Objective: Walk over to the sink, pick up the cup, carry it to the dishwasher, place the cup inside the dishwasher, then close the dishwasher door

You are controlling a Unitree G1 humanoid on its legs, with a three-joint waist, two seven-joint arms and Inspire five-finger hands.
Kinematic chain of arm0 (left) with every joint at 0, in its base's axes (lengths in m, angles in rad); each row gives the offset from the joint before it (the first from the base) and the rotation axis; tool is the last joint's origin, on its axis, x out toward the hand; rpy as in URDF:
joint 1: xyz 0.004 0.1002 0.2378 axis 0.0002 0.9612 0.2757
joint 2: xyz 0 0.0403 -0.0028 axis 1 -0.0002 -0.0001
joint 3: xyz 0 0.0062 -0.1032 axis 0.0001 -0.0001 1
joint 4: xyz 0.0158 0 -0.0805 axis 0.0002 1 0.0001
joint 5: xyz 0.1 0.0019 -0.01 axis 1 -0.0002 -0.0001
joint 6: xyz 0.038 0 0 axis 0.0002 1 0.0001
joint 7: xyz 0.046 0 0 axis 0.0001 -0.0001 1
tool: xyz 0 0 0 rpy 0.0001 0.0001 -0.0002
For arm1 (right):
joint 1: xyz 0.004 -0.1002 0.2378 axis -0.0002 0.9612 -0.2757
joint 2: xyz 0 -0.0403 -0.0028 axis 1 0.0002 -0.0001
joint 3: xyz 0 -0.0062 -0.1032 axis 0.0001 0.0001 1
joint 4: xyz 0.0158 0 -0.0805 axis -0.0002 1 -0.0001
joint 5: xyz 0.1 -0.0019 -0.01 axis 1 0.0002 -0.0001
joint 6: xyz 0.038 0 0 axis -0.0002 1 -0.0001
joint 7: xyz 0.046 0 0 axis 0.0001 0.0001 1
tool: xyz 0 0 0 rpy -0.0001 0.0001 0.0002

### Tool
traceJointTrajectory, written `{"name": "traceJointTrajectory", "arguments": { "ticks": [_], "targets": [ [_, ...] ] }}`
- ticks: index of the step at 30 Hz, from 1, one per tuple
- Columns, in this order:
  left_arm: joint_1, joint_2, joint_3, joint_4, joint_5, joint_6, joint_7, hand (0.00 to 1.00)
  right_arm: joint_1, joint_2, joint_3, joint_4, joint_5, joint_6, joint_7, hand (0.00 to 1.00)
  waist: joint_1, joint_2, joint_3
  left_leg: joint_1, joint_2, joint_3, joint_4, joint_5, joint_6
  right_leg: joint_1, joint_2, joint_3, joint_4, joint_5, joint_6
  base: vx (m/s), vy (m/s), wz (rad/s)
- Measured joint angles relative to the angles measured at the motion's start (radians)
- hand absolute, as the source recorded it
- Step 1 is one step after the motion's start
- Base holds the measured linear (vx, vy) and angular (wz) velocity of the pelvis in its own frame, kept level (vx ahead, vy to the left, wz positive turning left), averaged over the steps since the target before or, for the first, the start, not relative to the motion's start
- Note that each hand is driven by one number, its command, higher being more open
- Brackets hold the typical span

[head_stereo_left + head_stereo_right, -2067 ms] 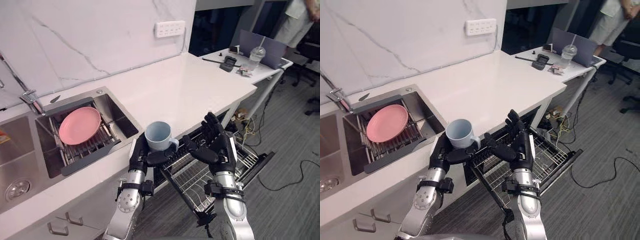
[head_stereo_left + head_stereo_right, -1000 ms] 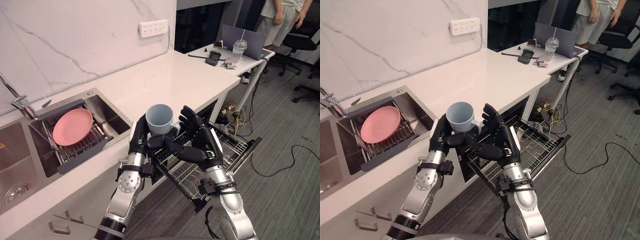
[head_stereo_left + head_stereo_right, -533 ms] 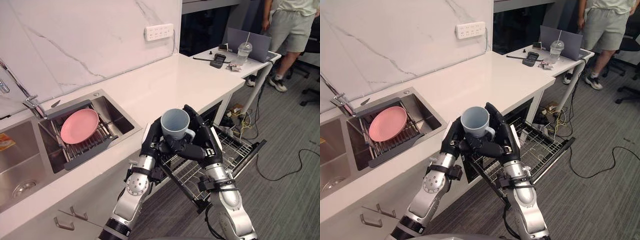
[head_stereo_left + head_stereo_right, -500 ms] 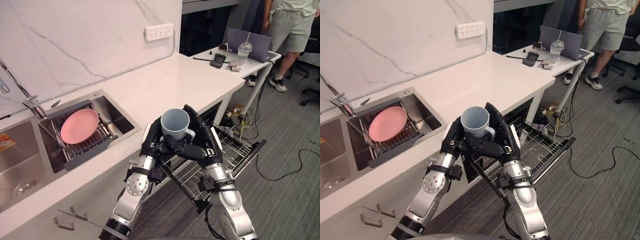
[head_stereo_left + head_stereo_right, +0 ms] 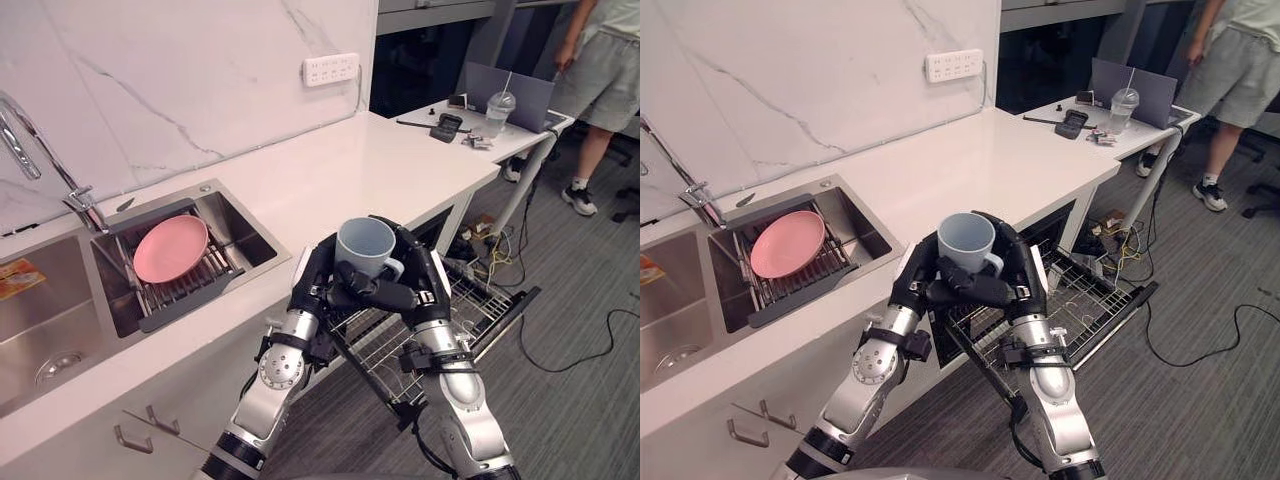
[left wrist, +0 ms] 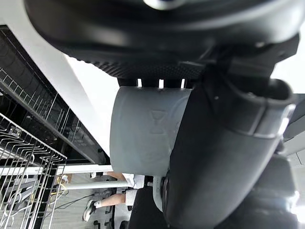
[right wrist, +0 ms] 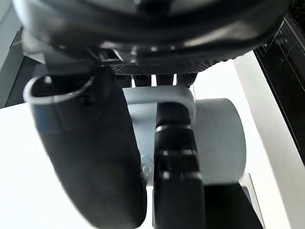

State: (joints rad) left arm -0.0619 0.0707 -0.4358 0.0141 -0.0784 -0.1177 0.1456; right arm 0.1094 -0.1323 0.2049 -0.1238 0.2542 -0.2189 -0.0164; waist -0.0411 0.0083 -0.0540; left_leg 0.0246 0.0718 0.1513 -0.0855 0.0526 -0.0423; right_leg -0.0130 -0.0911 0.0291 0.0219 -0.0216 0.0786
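A plain white countertop (image 5: pixel 330 170) is running along the wall in front of you, with the sink (image 5: pixel 252 238) at its left end holding a pink plate (image 5: pixel 170 249) on a drainer, and a person (image 5: pixel 600 80) is standing by the desk at the back. You are holding the pale blue mug (image 5: pixel 365 246) in mid-air just off the counter's front edge, upright with its mouth facing up. Both hands are wrapping it: the left hand (image 5: pixel 313 282) is curling its fingers and thumb round the body, and the right hand (image 5: pixel 421 282) is closing on the side where the handle is sticking out. The pulled-out dishwasher rack (image 5: pixel 385 350) is lying directly below the mug and stretching away to your right, so the coming move is looking like a straight lowering. Your right hand is sitting on the rack's side, which seems to make it the better one to carry the mug down while the left lets go
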Motion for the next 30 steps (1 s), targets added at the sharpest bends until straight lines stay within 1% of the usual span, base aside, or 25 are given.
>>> {"name": "traceJointTrajectory", "arguments": {
  "ticks": [7, 8, 14, 17, 24, 30],
  "targets": [
    [-0.004, 0.004, -0.001, 0.004, 0.0, 0.0, 0.0, 0.3, 0.0, -0.003, -0.001, 0.0, 0.0, 0.0, 0.008, 0.3, 0.002, -0.002, -0.003, -0.005, 0.002, -0.002, 0.0, 0.0, 0.0, -0.002, 0.002, -0.002, -0.002, 0.002, -0.001, 0.0, -0.004, 0.02],
    [-0.004, 0.004, -0.001, 0.004, 0.0, 0.0, 0.0, 0.9, 0.0, -0.003, -0.002, 0.001, -0.001, 0.0, 0.009, 0.3, 0.002, -0.003, -0.003, -0.005, 0.001, -0.002, 0.0, 0.0, 0.0, -0.002, 0.002, -0.002, -0.002, 0.002, -0.001, 0.0, 0.0, 0.0],
    [0.002, 0.001, 0.002, 0.004, 0.0, 0.0, -0.01, 0.9, 0.0, 0.006, -0.026, 0.002, -0.009, 0.009, 0.015, 0.3, 0.002, -0.004, -0.004, -0.002, 0.002, -0.001, -0.001, 0.001, 0.0, 0.0, 0.002, -0.002, -0.002, 0.002, 0.0, 0.0, 0.0, 0.0],
    [0.01, -0.009, 0.024, 0.004, 0.001, -0.001, -0.023, 0.9, 0.0, 0.02, -0.034, 0.002, -0.026, 0.014, 0.018, 0.3, 0.002, -0.004, -0.004, 0.003, 0.002, 0.0, -0.001, 0.001, 0.0, 0.004, 0.002, -0.001, -0.002, 0.002, 0.0, 0.0, 0.0, 0.0],
    [0.038, -0.04, 0.066, -0.002, 0.002, -0.001, -0.049, 0.9, 0.0, 0.058, -0.05, 0.001, -0.118, 0.018, 0.028, 0.3, 0.002, -0.006, -0.003, 0.012, 0.002, 0.0, -0.001, 0.0, -0.001, 0.011, 0.003, 0.0, -0.002, 0.002, 0.0, 0.0, 0.0, 0.0],
    [0.038, -0.052, 0.085, -0.004, 0.003, -0.001, -0.069, 0.9, 0.0, 0.083, -0.065, -0.012, -0.19, 0.018, 0.032, 0.3, 0.002, -0.009, 0.001, 0.013, 0.002, 0.002, -0.001, -0.001, -0.002, 0.012, 0.003, 0.002, -0.002, 0.002, 0.0, 0.0, 0.0, 0.0]
  ]
}}
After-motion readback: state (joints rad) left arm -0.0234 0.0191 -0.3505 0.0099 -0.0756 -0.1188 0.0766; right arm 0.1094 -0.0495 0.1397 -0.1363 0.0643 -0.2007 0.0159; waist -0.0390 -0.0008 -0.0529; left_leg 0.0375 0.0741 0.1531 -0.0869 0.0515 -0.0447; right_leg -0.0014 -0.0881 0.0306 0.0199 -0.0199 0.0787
